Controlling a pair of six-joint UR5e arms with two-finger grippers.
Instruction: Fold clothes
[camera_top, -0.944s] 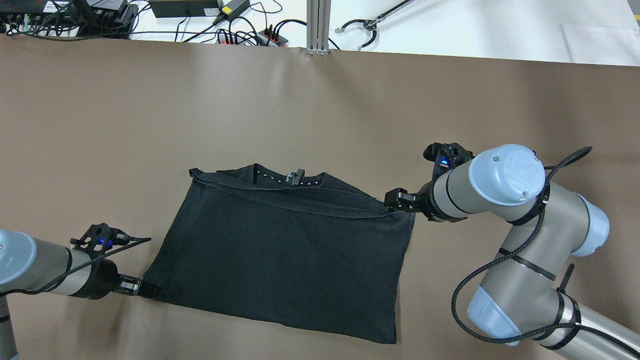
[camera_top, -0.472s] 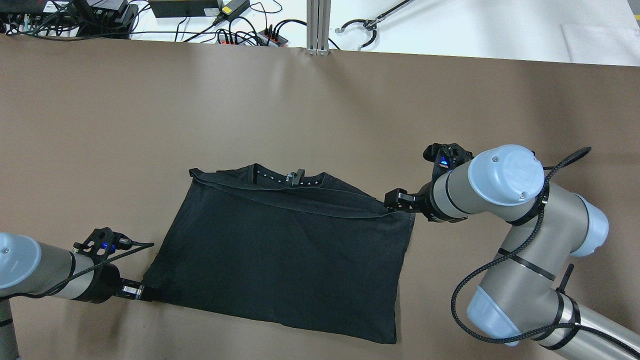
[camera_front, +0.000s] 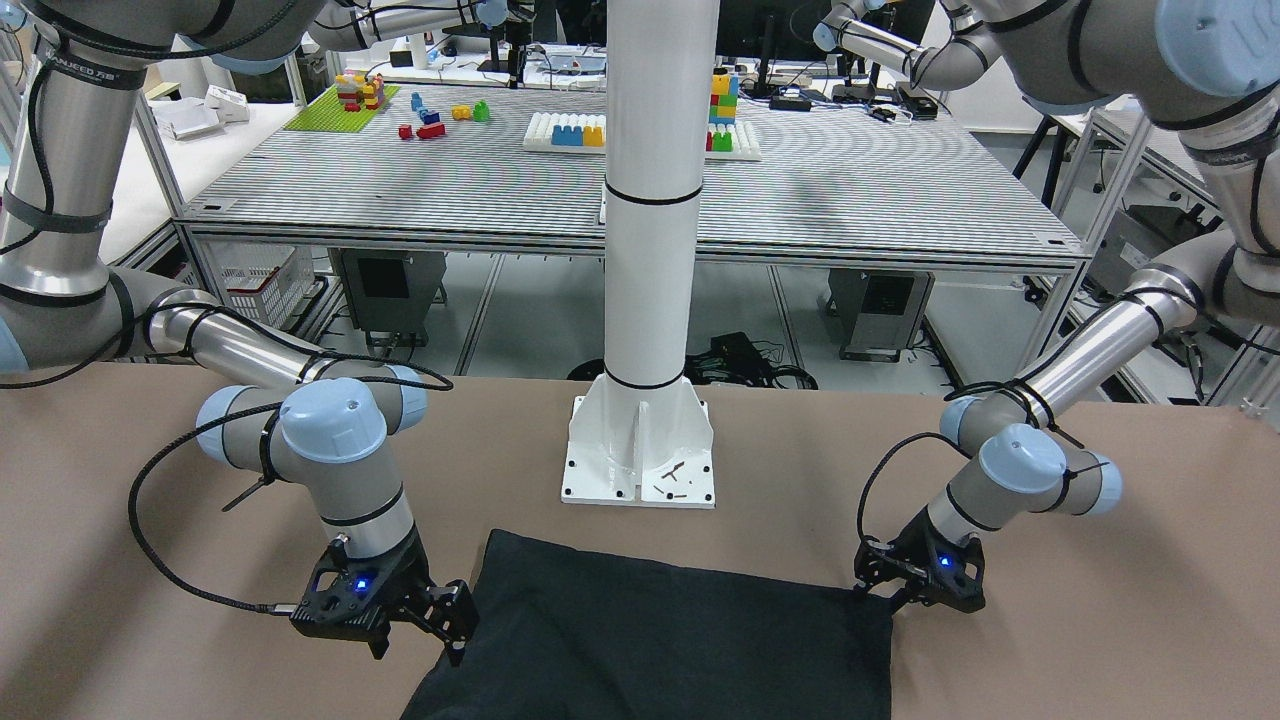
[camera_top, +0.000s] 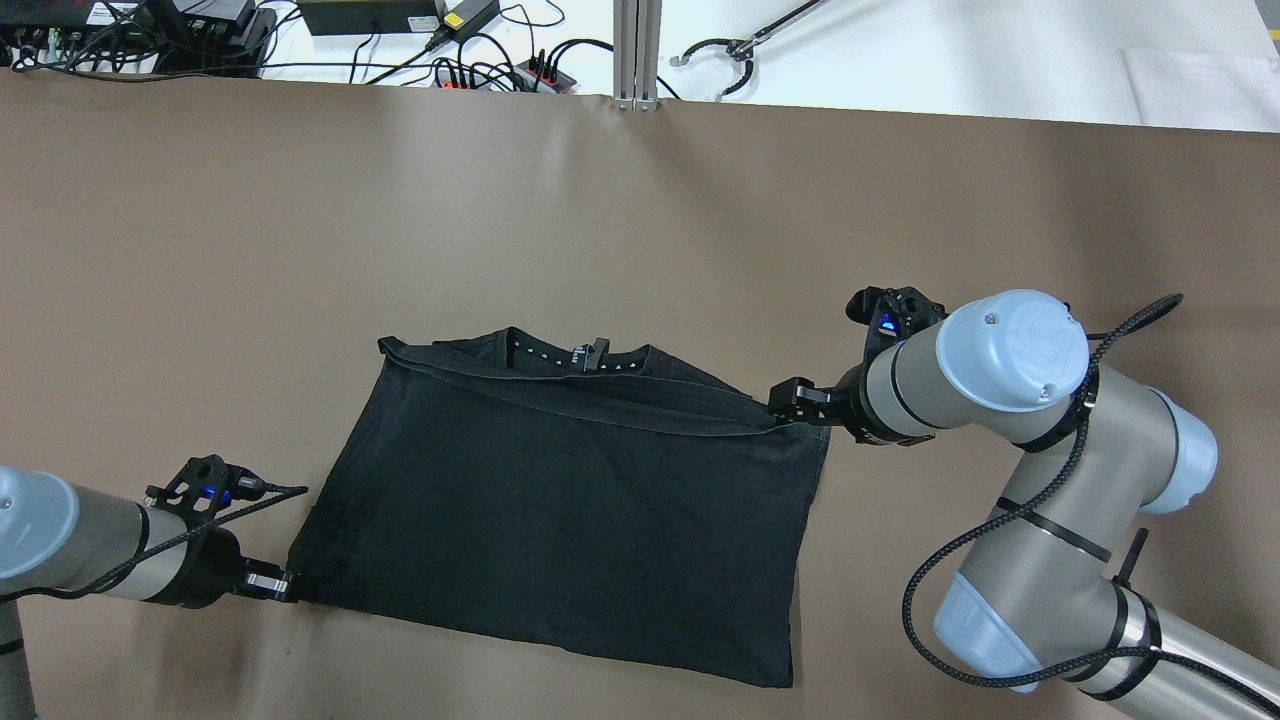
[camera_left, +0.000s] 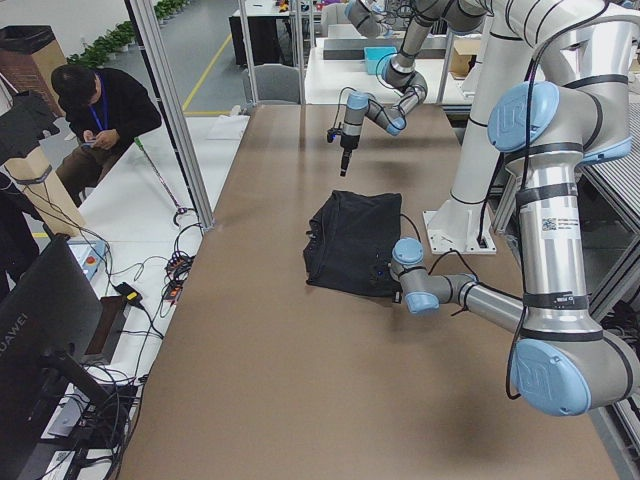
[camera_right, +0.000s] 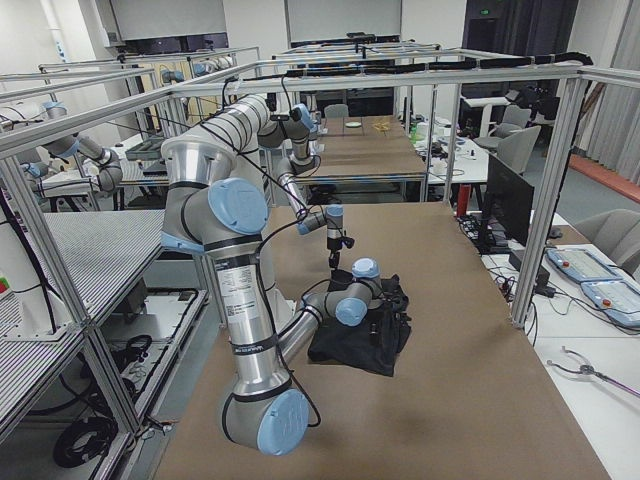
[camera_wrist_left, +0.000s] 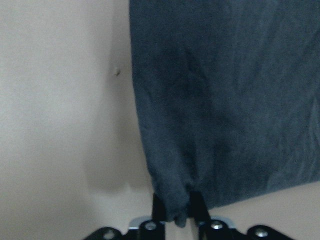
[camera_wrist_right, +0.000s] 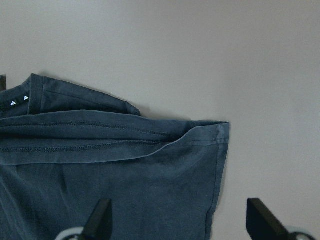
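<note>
A black shirt (camera_top: 560, 520) lies folded and flat on the brown table, with its collar at the far edge; it also shows in the front view (camera_front: 650, 640). My left gripper (camera_top: 290, 588) is shut on the shirt's near left corner. The left wrist view shows its fingers (camera_wrist_left: 159, 207) pinching that corner of the cloth (camera_wrist_left: 225, 100). My right gripper (camera_top: 790, 405) is open at the shirt's far right corner. In the right wrist view its fingers (camera_wrist_right: 102, 215) stand wide apart over the folded edge (camera_wrist_right: 165, 145).
The brown table cover (camera_top: 600, 200) stretches wide beyond the shirt. The robot's white column base (camera_front: 640, 450) stands behind the shirt. Cables and power strips (camera_top: 500, 70) lie past the far edge. A person (camera_left: 100, 110) sits off the table's far side.
My left gripper has moved a little toward the near edge and outward, closing on the shirt's corner. The right arm has not moved.
</note>
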